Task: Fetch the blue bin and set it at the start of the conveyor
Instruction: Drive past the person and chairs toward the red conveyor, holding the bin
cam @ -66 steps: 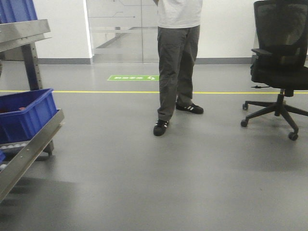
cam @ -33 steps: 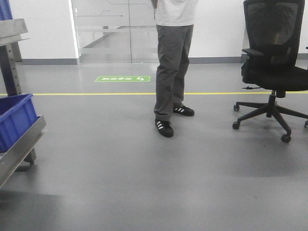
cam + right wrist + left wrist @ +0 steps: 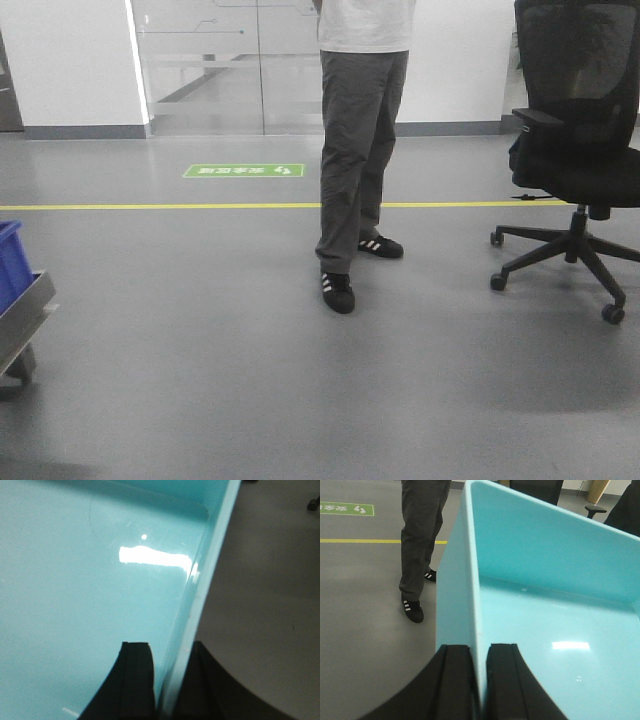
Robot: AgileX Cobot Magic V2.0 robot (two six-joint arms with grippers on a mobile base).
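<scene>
The blue bin (image 3: 545,610) is a pale turquoise tub, held off the floor between both arms. My left gripper (image 3: 479,652) is shut on its left wall, one black finger outside and one inside. The same blue bin (image 3: 90,580) fills the right wrist view, where my right gripper (image 3: 170,652) is shut on the right wall in the same way. The bin looks empty inside. Neither gripper nor the bin shows in the front view. The conveyor start is out of view.
A person (image 3: 358,150) in grey trousers stands mid-floor ahead. A black office chair (image 3: 575,150) sits at the right. At the far left edge are a steel shelf rail (image 3: 22,310) and a dark blue bin (image 3: 10,260). A yellow floor line (image 3: 160,207) crosses behind.
The front view has swung right: the shelf and dark blue bin slid almost out of the left edge. The person has shifted his feet and the chair appears closer.
</scene>
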